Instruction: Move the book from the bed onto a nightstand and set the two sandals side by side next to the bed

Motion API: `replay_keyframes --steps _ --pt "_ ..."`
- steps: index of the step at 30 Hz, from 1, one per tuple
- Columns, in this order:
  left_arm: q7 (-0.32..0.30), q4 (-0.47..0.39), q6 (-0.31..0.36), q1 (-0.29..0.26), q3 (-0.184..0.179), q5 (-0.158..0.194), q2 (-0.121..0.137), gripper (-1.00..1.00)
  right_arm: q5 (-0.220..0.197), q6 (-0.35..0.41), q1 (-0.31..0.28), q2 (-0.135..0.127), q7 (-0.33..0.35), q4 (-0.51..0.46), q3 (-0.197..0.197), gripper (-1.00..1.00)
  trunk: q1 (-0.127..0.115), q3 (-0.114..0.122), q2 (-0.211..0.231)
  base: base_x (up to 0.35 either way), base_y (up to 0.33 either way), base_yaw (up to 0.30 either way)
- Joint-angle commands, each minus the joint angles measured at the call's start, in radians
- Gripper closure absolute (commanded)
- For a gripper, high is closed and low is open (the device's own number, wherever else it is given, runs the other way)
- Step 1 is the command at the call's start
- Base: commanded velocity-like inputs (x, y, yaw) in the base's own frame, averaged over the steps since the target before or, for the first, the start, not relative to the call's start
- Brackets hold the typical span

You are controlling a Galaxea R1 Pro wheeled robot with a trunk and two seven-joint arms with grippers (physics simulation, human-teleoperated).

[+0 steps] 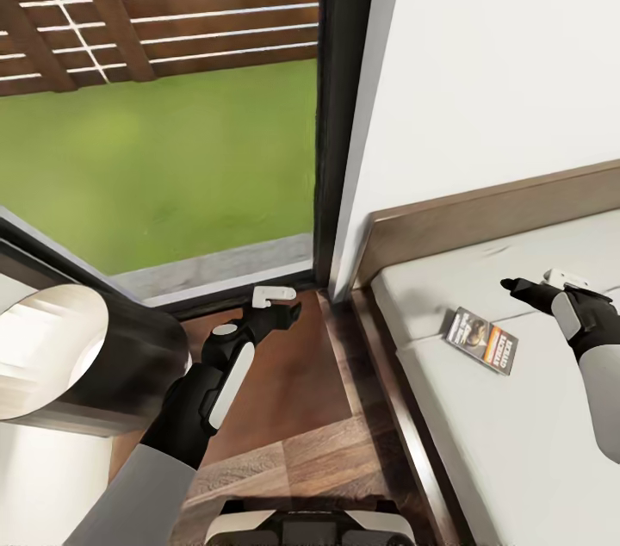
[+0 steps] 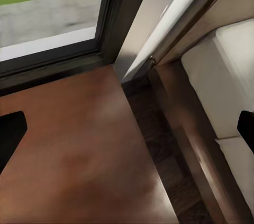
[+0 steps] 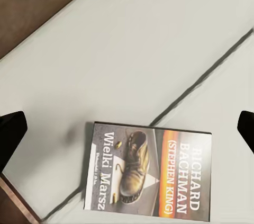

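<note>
1. White wall (image 1: 491, 55) fills the upper right of our head view, and a tall dark-framed window (image 1: 340, 98) at the upper left looks onto green grass and brown slats.
2. We see the bed (image 1: 482, 227) at the right, its brown headboard against the wall and its pale mattress running to the lower right.
3. On the mattress lies the book (image 1: 481, 339), flat and cover up, at centre right; our right wrist view shows its lettering "RICHARD BACHMAN" (image 3: 151, 171).
4. Our right gripper (image 1: 551, 288) hovers over the mattress just right of the book, not touching it; its jaws stand wide apart.
5. Our left gripper (image 1: 271, 305) hangs at lower centre above the floor (image 2: 74, 150), a reddish-brown patch between window and bed; its jaws are spread and empty.
6. Brown plank floor (image 1: 336, 451) shows at the bottom.
</note>
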Motion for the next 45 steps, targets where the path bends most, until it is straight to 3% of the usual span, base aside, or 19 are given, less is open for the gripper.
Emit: replay_keyframes --steps 1,18,25,26,27,32,36,45 --pt "0.009 -0.001 0.005 -0.001 -0.002 0.01 0.0 -1.0 -0.006 0.006 -0.001 0.0 0.002 -0.001 -0.004 -1.0 0.0 -0.003 -0.002 0.0 0.0 0.0" --pt "0.009 -0.003 0.005 -0.001 -0.002 0.011 0.0 -1.0 -0.007 0.005 -0.001 0.001 0.002 -0.001 -0.004 -1.0 0.0 -0.03 -0.002 0.0 0.0 0.0" --pt "0.006 -0.05 0.029 0.0 0.0 0.021 -0.002 -1.0 -0.007 0.004 -0.001 0.002 0.002 -0.001 -0.004 -1.0 0.0 -0.041 -0.002 0.0 0.0 0.0" --pt "0.005 -0.066 0.054 0.0 0.0 0.036 -0.004 -1.0 -0.007 0.005 -0.001 0.002 0.002 -0.001 -0.004 -1.0 0.0 -0.043 -0.002 0.0 0.0 0.0" --pt "0.002 -0.125 0.157 0.0 -0.002 0.15 -0.005 -1.0 -0.007 0.004 -0.001 0.002 0.002 -0.001 -0.004 -1.0 0.0 -0.045 -0.002 0.0 0.0 0.0" --pt "0.002 -0.166 0.226 0.001 -0.004 0.284 -0.002 -1.0 -0.007 0.004 -0.001 0.002 0.002 -0.001 -0.003 -1.0 0.0 -0.053 -0.002 0.0 0.0 0.0" --pt "0.002 -0.176 0.245 0.001 -0.004 0.332 0.0 -1.0 -0.007 0.004 -0.001 0.002 0.002 -0.001 -0.003 -1.0 0.0 -0.059 -0.002 0.0 0.0 0.0" --pt "0.001 -0.179 0.254 0.001 -0.006 0.354 -0.001 -1.0 -0.006 0.005 -0.001 0.002 0.002 -0.001 -0.003 -1.0 0.0 -0.073 -0.002 0.0 0.0 0.0"
